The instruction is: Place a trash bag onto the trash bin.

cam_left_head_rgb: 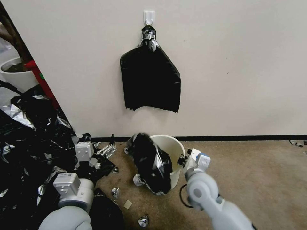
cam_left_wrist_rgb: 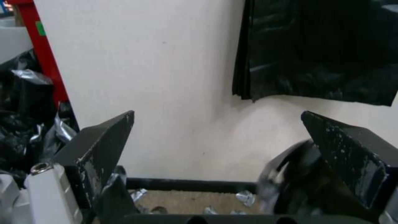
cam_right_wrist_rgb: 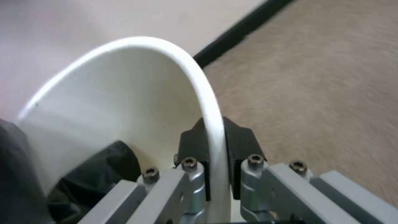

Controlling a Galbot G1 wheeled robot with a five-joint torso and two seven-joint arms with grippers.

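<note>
Your right gripper (cam_right_wrist_rgb: 217,146) pinches the round cream-white plastic trash bin (cam_left_head_rgb: 172,150) rim; the left gripper (cam_left_wrist_rgb: 215,149) gapes wide off to the left. The glossy black trash bag (cam_left_head_rgb: 152,163) drapes one side only and could slide off if the bin tips.

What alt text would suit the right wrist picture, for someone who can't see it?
The right gripper is clamped on the rim of the trash bin, one black finger inside the wall and one outside. The trash bag drapes over one side of the bin, with brown carpet beyond.
</note>
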